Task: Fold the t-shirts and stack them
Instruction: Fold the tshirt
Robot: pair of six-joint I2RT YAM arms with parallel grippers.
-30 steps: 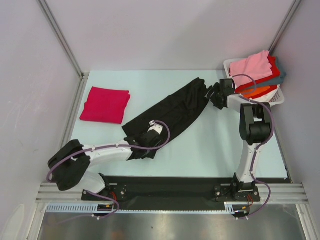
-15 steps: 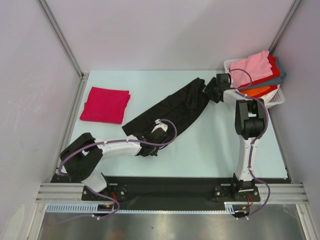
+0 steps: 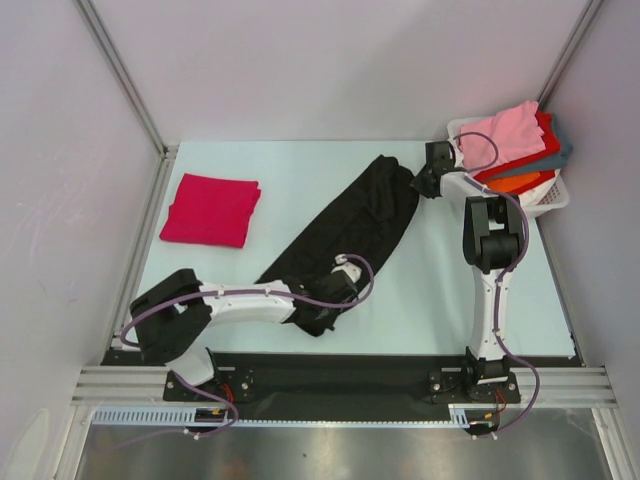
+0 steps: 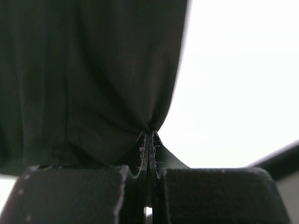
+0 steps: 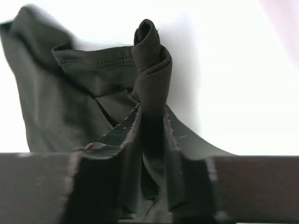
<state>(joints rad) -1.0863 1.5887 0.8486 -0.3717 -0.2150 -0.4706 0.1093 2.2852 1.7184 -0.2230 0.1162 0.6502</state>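
Black t-shirt lies as a long, rumpled band slanting across the pale table, its near end toward the left arm's side and its far end up near the white slatted basket. The left gripper has the near end. In the left wrist view its fingers are pressed together with almost no gap, pinching a corner of the dark cloth, which fans out and away above the pinch point. The right gripper holds the far end, just beside the basket. In the right wrist view its fingers stand a little apart, with a rolled wad of the hem caught between them and rising above the tips; the rest of the shirt spreads off to the left of the fingers.

A magenta-red t-shirt lies folded flat at the far left of the table, well apart from the black one. The basket holds a pile of folded shirts: pink on top, red, teal and orange beneath.
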